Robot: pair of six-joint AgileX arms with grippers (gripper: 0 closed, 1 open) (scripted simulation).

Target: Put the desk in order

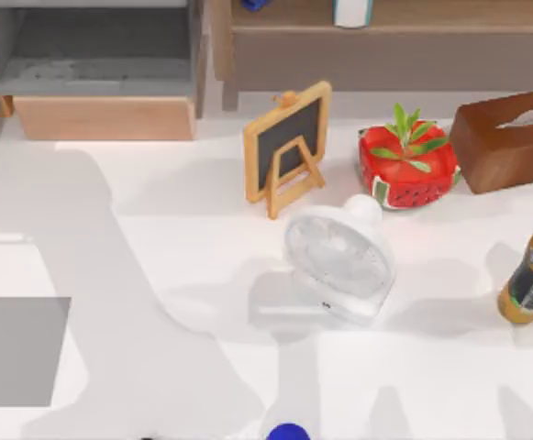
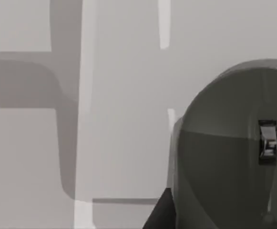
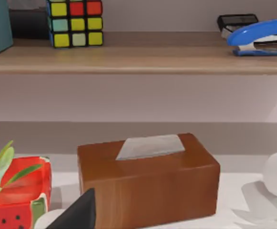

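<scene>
White desk point(image 1: 156, 275) spreads across nearly the whole top view, with a brown wooden shelf unit point(image 1: 385, 46) along its far edge and a grey mouse pad point(image 1: 18, 353) at its left side. Near the middle, a small chalkboard easel point(image 1: 287, 147) stands upright, and just in front of it lies a white desk fan point(image 1: 338, 257). To the right of the easel sits a red watermelon-patterned planter point(image 1: 406, 165) with green leaves, and beside that a brown tissue box point(image 1: 509, 137). A bottle point(image 1: 530, 280) stands at the right edge.

From the right wrist view, a colour cube point(image 3: 75, 23) and a blue stapler point(image 3: 260, 38) rest on the shelf above the tissue box. Whether either gripper is released or clenched cannot be told here.
</scene>
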